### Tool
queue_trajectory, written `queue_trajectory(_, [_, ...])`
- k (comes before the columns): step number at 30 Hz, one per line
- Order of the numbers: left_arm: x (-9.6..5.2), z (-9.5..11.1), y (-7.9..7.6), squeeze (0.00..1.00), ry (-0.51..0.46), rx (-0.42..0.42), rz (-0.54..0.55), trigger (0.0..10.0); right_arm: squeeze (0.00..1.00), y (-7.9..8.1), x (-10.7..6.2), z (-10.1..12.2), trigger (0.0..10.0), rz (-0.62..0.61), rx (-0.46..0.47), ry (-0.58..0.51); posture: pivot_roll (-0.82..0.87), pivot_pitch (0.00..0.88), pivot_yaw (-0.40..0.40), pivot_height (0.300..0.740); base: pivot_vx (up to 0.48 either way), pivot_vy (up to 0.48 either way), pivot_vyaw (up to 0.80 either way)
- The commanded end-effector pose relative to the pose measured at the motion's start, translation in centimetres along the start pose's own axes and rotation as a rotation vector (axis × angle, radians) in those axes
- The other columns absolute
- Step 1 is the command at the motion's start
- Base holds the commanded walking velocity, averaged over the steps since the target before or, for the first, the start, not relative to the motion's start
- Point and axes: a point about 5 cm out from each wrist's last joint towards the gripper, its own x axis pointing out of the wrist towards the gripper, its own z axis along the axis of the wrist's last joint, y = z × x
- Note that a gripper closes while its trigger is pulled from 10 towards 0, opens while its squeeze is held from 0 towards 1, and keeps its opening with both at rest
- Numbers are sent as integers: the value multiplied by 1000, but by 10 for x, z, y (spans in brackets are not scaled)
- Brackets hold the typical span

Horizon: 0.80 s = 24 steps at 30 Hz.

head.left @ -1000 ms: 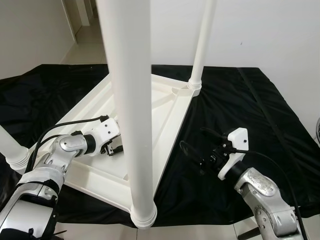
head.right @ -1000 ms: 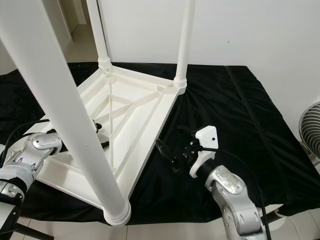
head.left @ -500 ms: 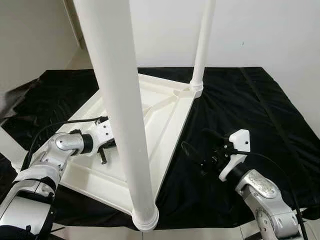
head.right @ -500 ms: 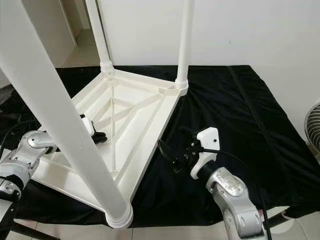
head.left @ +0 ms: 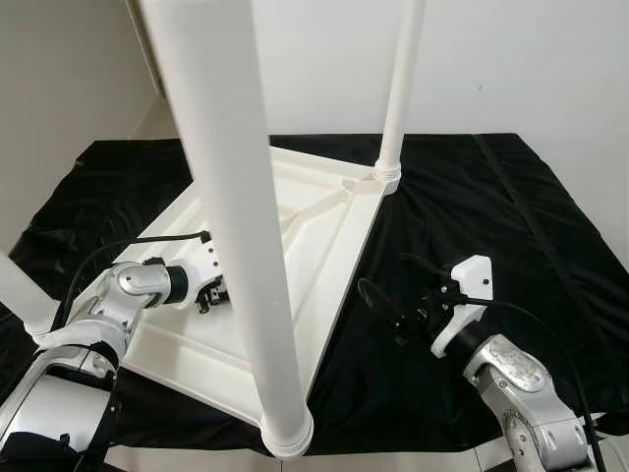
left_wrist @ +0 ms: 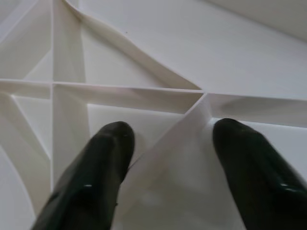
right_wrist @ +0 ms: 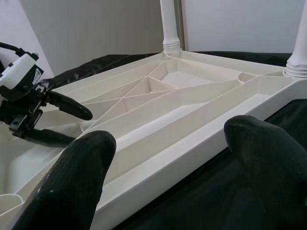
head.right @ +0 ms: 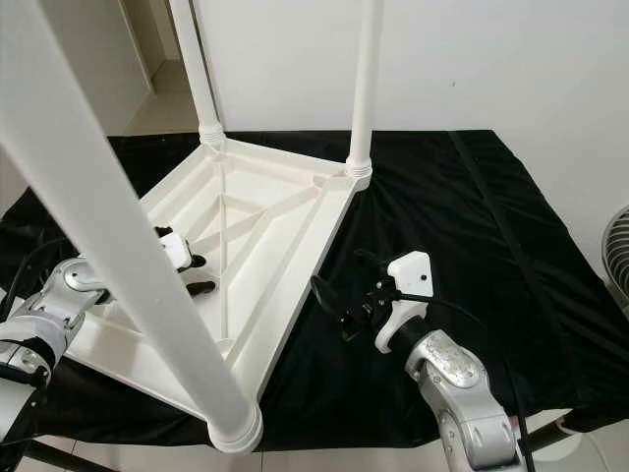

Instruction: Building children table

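The white children's table [head.right: 265, 211] lies upside down on a black cloth [head.left: 472, 206], its legs pointing up. One leg [head.left: 241, 226] rises close in front of me, another [head.left: 398, 88] at the far corner. My left gripper [head.right: 197, 274] is inside the ribbed underside, open, with a thin white rib [left_wrist: 163, 143] between its two fingers [left_wrist: 96, 172]. My right gripper [head.left: 398, 320] hovers open over the cloth just right of the table's long edge. It holds nothing and faces the table rim [right_wrist: 192, 158].
The black cloth covers a raised work table under the children's table, with bare cloth to the right and behind. A white wall [head.left: 511, 59] stands close behind. A fan [head.right: 621, 246] shows at the far right edge. Pale floor tiles [head.left: 393, 460] lie in front.
The camera has shifted a little. My left gripper stays on the table's underside and its fingers now stand wider apart. The right gripper has kept its place.
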Motion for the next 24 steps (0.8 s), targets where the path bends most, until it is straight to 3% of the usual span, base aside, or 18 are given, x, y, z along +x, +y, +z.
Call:
queue_trajectory(1, [-1, -12, -13, 1000, 69, 9, -137, 10000, 0, 0, -2, 1, 10000, 0, -3, 0, -43, 90, 71, 740, 0, 0, 0])
queue_trajectory(2, [-1, -12, -13, 1000, 69, 9, -137, 10000, 0, 0, -2, 1, 10000, 0, -3, 0, -43, 90, 71, 740, 0, 0, 0])
queue_trajectory(3, [-1, -12, -11, 588, 83, 30, -126, 10000, 0, 0, -2, 1, 10000, 0, -4, 0, -43, 89, 71, 740, 0, 0, 0])
queue_trajectory(4, [-1, -12, -11, 588, 83, 30, -126, 10000, 0, 0, -2, 1, 10000, 0, -4, 0, -43, 89, 71, 740, 0, 0, 0])
queue_trajectory(5, [0, -12, -11, 0, 90, 37, -124, 10000, 0, 0, -2, 1, 10000, 0, -5, 0, -43, 89, 71, 740, 0, 0, 0])
queue_trajectory(15, [5, -7, -9, 0, 112, 68, -172, 10000, 0, 1, -2, 1, 10000, -7, -7, 0, -49, 94, 82, 740, 0, 0, 0])
queue_trajectory(16, [5, -7, -9, 0, 117, 66, -182, 5451, 0, 1, -2, 1, 10000, -9, -6, 0, -52, 99, 89, 740, 0, 0, 0])
queue_trajectory(17, [5, -7, -9, 0, 117, 66, -182, 5451, 0, 1, -2, 1, 10000, -9, -6, 0, -52, 99, 89, 740, 0, 0, 0])
queue_trajectory(18, [5, -6, -9, 0, 120, 72, -192, 3176, 0, 1, -3, 1, 10000, -13, -5, 0, -54, 101, 92, 740, 0, 0, 0])
queue_trajectory(20, [5, -6, -9, 0, 122, 78, -200, 2706, 0, 2, -3, 1, 10000, -15, -5, 0, -54, 101, 92, 740, 0, 0, 0])
queue_trajectory(21, [5, -5, -10, 0, 124, 87, -243, 0, 0, 1, -5, 1, 10000, -26, -5, 0, -59, 105, 98, 740, 0, 0, 0])
queue_trajectory(24, [5, -5, -11, 0, 126, 84, -263, 0, 0, 0, -5, 1, 10000, -34, -5, 0, -61, 106, 101, 740, 0, 0, 0])
